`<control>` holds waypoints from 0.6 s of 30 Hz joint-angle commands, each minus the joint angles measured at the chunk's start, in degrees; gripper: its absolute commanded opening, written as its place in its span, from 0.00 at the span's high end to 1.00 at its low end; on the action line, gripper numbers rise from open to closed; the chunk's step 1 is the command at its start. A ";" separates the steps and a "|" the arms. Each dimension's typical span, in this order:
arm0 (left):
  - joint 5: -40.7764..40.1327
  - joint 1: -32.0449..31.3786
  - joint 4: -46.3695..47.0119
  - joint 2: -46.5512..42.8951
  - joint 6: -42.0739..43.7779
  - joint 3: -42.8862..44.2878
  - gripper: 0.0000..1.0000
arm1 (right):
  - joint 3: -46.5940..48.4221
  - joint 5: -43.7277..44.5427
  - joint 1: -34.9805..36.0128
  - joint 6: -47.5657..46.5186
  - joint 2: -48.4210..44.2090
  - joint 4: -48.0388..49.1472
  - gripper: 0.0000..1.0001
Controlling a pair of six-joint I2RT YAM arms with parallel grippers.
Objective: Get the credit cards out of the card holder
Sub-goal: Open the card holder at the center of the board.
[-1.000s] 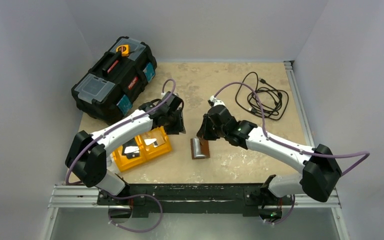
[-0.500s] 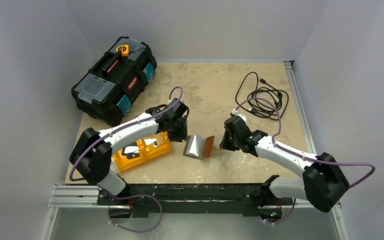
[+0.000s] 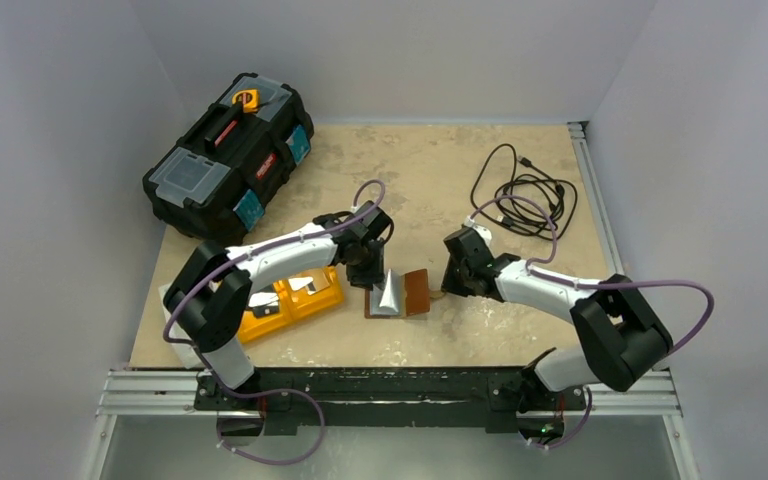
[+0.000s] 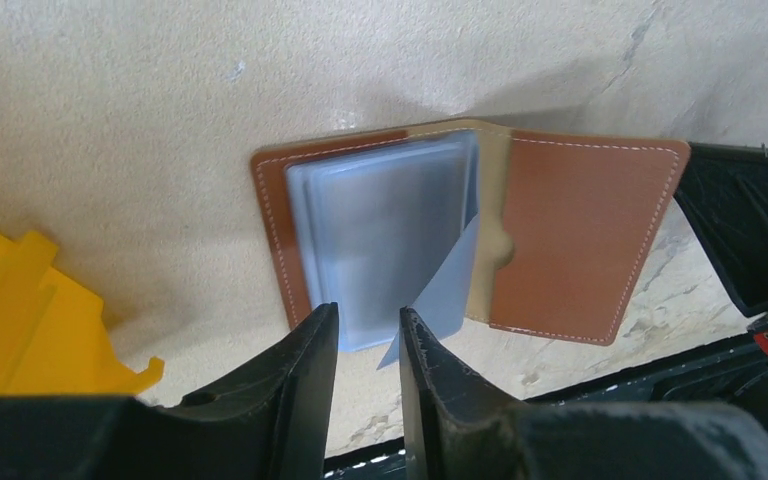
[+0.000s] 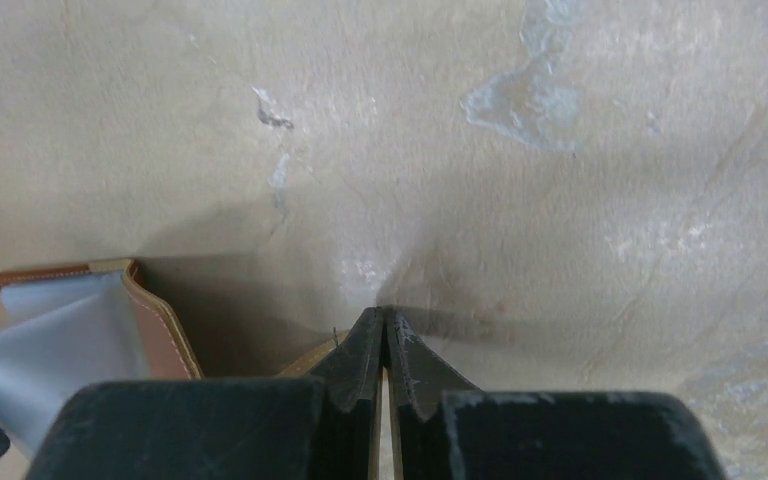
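Note:
The card holder [image 3: 400, 295] lies spread open on the table, brown leather outside. In the left wrist view its pale grey-blue sleeves [image 4: 380, 235] fill the left half, one leaf stands up at the fold, and the right flap [image 4: 580, 240] is bare brown. I cannot make out separate credit cards in the sleeves. My left gripper [image 3: 369, 276] hovers at the near edge of the sleeves, open [image 4: 368, 330] with a narrow gap. My right gripper [image 3: 448, 287] is shut [image 5: 385, 318], tips down at the holder's right edge, with a tan strip of the holder [image 5: 310, 358] just beside them.
An orange tray [image 3: 332, 298] with flat black-and-white items sits left of the holder, its corner [image 4: 20, 320] near my left fingers. A black toolbox [image 3: 228, 160] stands at the back left. A coiled black cable [image 3: 525, 195] lies at the back right.
The holder went from folded to spread open. My right gripper moved off it to its right edge. My left gripper came right, over the sleeves, its jaws a little narrower.

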 commanded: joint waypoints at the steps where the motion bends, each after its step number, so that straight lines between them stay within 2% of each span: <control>1: -0.86 -0.29 1.05 0.88 -0.60 3.14 0.73 | 0.89 2.75 -0.64 -1.45 3.44 0.94 1.00; 9: 3.41 -1.02 4.94 1.91 -0.87 3.33 0.78 | 2.23 2.43 -0.86 -2.52 6.24 1.70 1.00; 18: 10.03 -2.57 10.82 5.89 -3.17 5.29 0.79 | 3.92 2.07 -0.86 -3.90 4.82 0.26 1.00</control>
